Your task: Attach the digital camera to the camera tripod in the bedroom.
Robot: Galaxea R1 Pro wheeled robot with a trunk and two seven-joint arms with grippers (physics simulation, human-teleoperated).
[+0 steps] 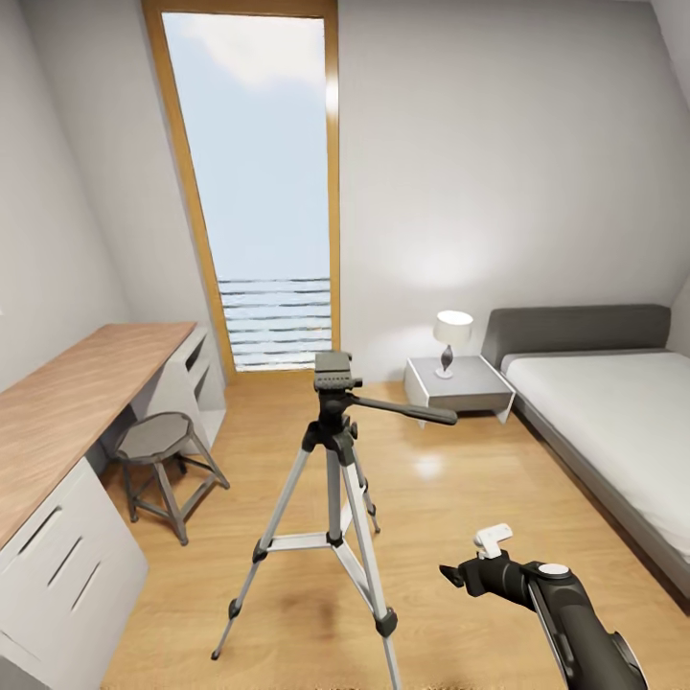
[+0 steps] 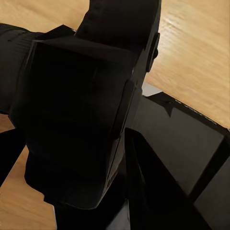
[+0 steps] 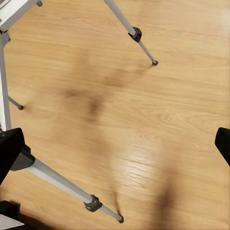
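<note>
The camera tripod point(image 1: 334, 460) stands upright on the wood floor point(image 1: 450, 479) mid-bedroom, between bench point(image 1: 67, 402) and bed point(image 1: 604, 422). My right claw point(image 3: 115, 148) gapes wide above its feet; my left claw grips the black digital camera point(image 2: 76, 120).

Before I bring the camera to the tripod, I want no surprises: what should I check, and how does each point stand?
1. Tripod upright, legs spread on the floor: ok.
2. Tripod head bare, nothing mounted on it: ok.
3. Right gripper open, with only floor between its fingers: ok.
4. Camera in hand: a black block sits close in the left wrist view, likely the camera; whether it is gripped: cannot tell.
5. Stool stands apart from the tripod legs: ok.
6. Pan handle sticks out toward the right arm's side, so mind it on approach: ok.
</note>
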